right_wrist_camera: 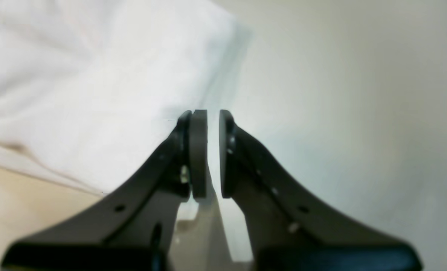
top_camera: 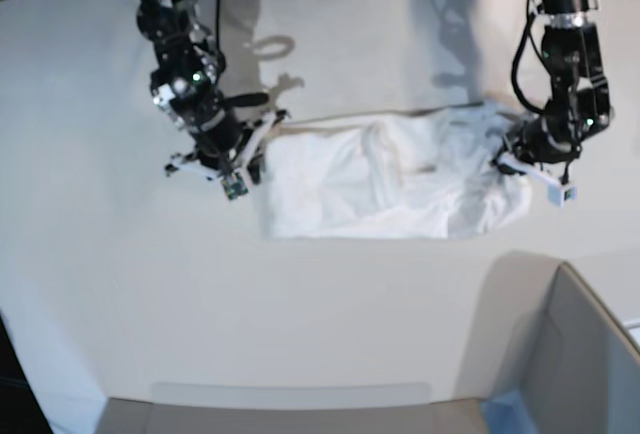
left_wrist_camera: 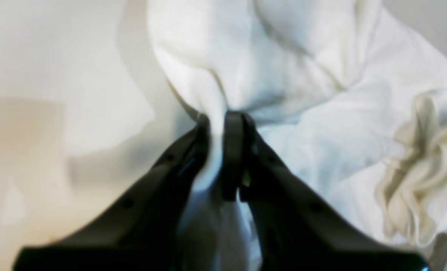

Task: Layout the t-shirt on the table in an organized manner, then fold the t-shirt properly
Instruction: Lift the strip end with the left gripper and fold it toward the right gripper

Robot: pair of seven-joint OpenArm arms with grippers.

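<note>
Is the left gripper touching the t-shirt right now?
Touching. The left wrist view shows the left gripper closed on a pinched fold of the t-shirt, with cloth running between its fingers.

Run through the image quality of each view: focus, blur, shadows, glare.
Left wrist view: soft throughout; the left gripper, shut on the t-shirt, is darkly silhouetted. Right wrist view: equally soft; the right gripper stands dark against the pale, washed-out table. Base view: sharper, but wide-angle bending curves the table edge; arm shadows fall on the far tabletop and the white shirt shows little contrast.
</note>
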